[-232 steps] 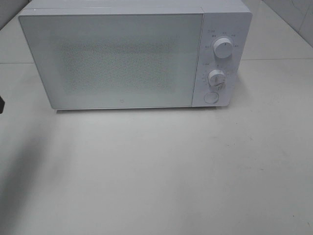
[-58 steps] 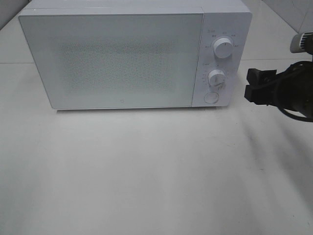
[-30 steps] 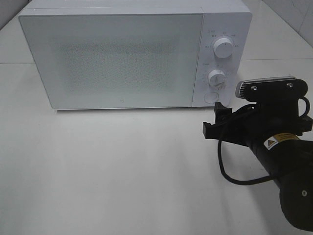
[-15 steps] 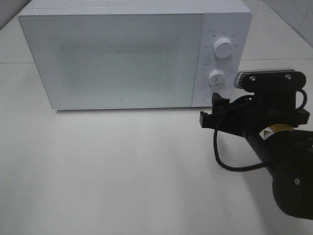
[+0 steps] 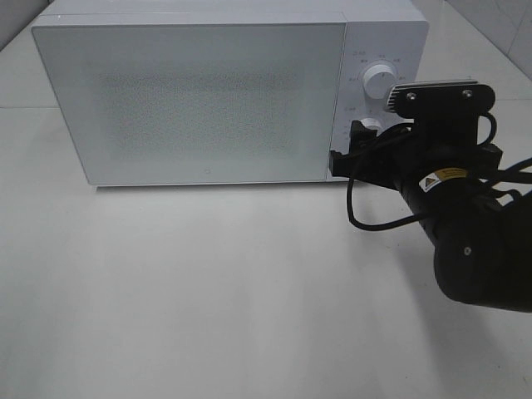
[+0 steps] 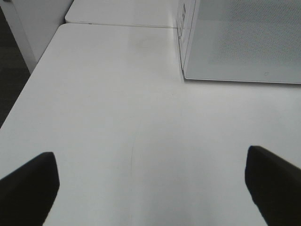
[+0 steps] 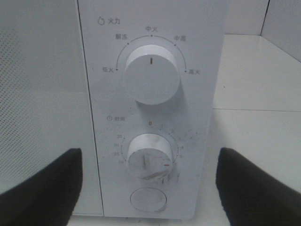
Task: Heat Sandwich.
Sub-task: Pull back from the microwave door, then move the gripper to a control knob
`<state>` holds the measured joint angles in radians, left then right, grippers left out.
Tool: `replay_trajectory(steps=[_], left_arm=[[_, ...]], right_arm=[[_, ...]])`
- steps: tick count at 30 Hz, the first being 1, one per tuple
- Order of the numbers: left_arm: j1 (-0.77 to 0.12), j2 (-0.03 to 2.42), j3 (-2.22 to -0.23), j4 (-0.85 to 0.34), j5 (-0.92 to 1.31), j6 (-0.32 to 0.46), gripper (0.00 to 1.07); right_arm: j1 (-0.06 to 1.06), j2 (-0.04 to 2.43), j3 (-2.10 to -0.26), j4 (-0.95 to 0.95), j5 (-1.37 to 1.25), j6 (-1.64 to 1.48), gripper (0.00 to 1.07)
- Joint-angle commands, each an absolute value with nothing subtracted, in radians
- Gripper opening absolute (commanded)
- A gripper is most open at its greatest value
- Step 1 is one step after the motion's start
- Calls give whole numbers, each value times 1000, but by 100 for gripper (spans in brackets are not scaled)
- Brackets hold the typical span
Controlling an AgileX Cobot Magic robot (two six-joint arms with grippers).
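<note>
The sandwich is out of view in every frame. A white microwave (image 5: 199,100) stands at the back of the table with its door closed. My right gripper (image 5: 347,150) is open and empty, held just in front of the control panel's lower part. In the right wrist view the right gripper (image 7: 148,188) faces the panel closely, its dark fingers (image 7: 40,188) standing either side of the timer knob (image 7: 149,156) and the round button (image 7: 148,199). My left gripper (image 6: 150,186) is open and empty over bare table left of the microwave (image 6: 240,42); the high view does not show it.
The power knob (image 7: 151,74) sits above the timer knob, its mark pointing straight up. The right arm's black body (image 5: 474,241) and cable hang over the table's right side. The white table (image 5: 208,291) stretches in front; its left edge (image 6: 19,99) drops to dark floor.
The right arm has moved back and left, from the table's front right up to the microwave's control panel, its gripper staying open. The microwave door stays closed.
</note>
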<state>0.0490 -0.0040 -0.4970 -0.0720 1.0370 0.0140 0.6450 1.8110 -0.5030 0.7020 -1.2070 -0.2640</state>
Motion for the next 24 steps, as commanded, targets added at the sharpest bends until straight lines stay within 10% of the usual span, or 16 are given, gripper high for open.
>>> replay_trajectory(steps=[1,24], left_arm=[[52,-32,-495,-68,1035,16,103],[52,-32,-495,-68,1035,16,103]], right_arm=[[627,1842,-541,661,-1205,-259,76],[558,2009,-711,615,-1142,-227,76]])
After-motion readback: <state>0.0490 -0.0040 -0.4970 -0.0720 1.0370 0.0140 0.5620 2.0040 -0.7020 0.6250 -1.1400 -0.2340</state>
